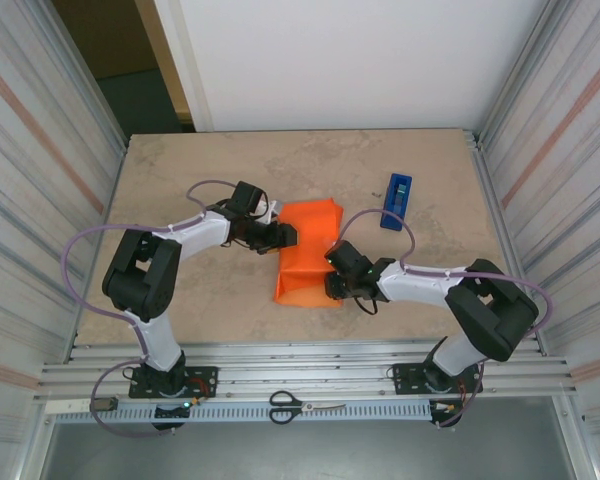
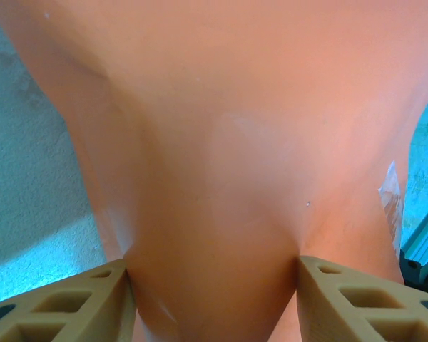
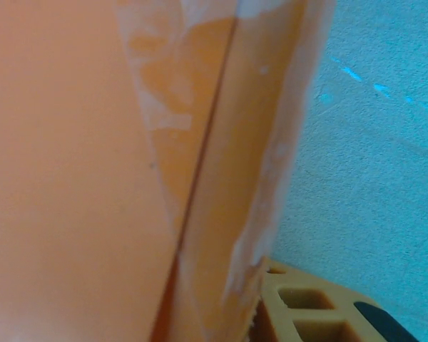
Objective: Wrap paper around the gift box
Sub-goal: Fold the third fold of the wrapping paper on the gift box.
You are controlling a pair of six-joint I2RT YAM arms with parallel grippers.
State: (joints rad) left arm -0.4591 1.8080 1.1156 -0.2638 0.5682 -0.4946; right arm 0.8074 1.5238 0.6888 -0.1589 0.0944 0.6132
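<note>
Beige stone-look worktop (image 1: 200,180), ribbed metal walls (image 1: 40,150) either side, white wall (image 1: 340,60) behind. Folded orange paper (image 1: 308,250) lying mid-worktop, blue tape dispenser (image 1: 397,200) beyond its right corner. Pinching paper with left fingers (image 2: 71,306); can't tell for right fingers (image 3: 307,306) at its right edge.

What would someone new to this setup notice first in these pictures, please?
The bright orange paper at the middle of the table draws the eye first, folded into a bundle, with the left pincer at its left edge and the right pincer at its right edge. In the left wrist view, tan fingers squeeze a bulge of paper between them. A blue tape dispenser lies farther back on the right.
</note>
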